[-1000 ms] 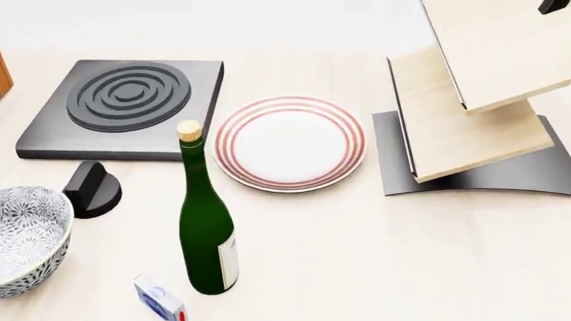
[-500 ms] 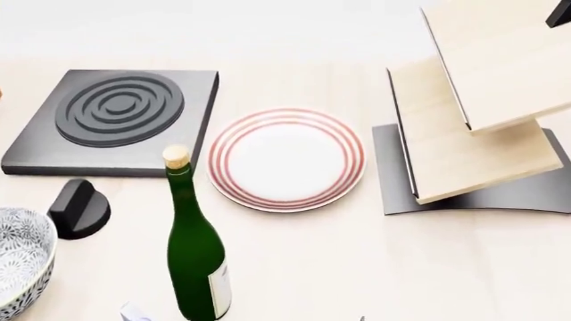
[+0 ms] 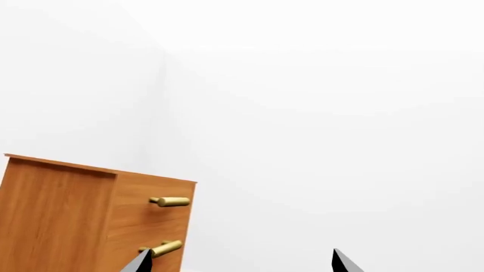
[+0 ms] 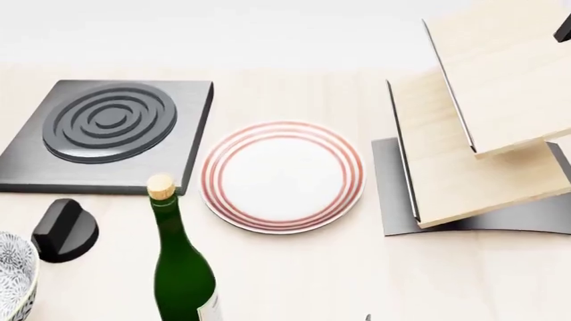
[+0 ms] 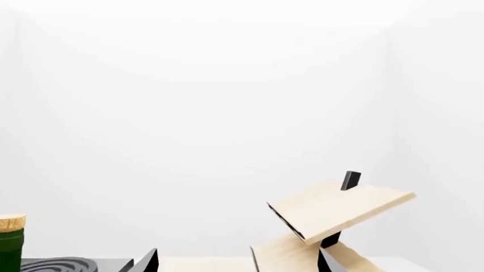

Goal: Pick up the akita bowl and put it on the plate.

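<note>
Head view: at the far left lower corner only a sliver of the akita bowl (image 4: 11, 277) is seen, cut by the frame edge; a second ago much more of it was shown, so the view has been carried away from it. Just beside it stands a black knob (image 4: 63, 229), and behind that lies the square dark burner (image 4: 107, 130). Next comes the green wine bottle (image 4: 183, 271), upright, between bowl and plate, its lower part now cropped. The plate (image 4: 283, 176) lies bare in the middle of the pale table (image 4: 303, 281), lower in the frame than it was before. At the right a tiered wooden rack (image 4: 482, 127) rests on its dark base.

No gripper is seen in the head view. In the left wrist view the two dark tips of the left gripper (image 3: 239, 264) are seen well apart, nothing between them, aimed toward a wooden cabinet (image 3: 90, 221) and a blank wall. In the right wrist view the tips of the right gripper (image 5: 236, 262) likewise stand spread and empty.

The bowl has not been grasped. Since it is nearly lost from sight, it is judged that the left arm, the nearer one, must be brought down to it, and that the bottle will have to be cleared on the way to the plate.
</note>
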Robot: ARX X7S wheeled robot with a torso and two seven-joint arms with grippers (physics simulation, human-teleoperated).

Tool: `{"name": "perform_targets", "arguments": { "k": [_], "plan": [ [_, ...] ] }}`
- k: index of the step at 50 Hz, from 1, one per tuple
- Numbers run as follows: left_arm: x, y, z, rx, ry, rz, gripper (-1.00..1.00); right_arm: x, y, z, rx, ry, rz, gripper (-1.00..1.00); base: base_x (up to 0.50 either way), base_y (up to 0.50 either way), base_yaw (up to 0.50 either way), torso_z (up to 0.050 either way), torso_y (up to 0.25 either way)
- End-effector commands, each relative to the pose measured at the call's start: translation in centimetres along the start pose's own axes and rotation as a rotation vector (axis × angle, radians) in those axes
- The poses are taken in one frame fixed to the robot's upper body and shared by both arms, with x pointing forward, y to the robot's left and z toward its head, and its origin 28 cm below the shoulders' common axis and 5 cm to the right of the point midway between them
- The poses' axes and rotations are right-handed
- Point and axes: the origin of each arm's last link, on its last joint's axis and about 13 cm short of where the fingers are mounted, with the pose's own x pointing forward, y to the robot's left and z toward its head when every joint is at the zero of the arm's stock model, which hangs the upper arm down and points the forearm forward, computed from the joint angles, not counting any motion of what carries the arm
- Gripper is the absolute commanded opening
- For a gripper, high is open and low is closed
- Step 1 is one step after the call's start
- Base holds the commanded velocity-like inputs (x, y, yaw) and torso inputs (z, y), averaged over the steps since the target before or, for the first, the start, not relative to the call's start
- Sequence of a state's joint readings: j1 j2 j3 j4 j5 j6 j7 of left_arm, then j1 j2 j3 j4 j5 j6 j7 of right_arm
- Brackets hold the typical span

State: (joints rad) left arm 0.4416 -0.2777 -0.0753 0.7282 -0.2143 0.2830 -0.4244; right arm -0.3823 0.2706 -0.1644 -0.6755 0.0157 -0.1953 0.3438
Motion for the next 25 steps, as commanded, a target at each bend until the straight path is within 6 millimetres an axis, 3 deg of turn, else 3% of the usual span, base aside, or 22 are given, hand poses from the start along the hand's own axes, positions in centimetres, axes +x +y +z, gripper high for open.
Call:
{"name": "perform_targets", "arguments": {
  "k": [1, 25],
  "plan": [
    [-0.01, -0.04, -0.01, -0.003, 0.0, -0.002, 1.0, 0.0, 0.12, -0.03, -0.004, 0.002, 0.009, 1.0, 0.13, -0.02, 0.0, 0.0, 0.0],
    [-0.11, -0.04, -0.15, -0.006, 0.004, -0.006, 1.0, 0.0, 0.21, -0.21, -0.001, 0.008, 0.01, 1.0, 0.13, -0.01, 0.0, 0.0, 0.0]
  ]
}}
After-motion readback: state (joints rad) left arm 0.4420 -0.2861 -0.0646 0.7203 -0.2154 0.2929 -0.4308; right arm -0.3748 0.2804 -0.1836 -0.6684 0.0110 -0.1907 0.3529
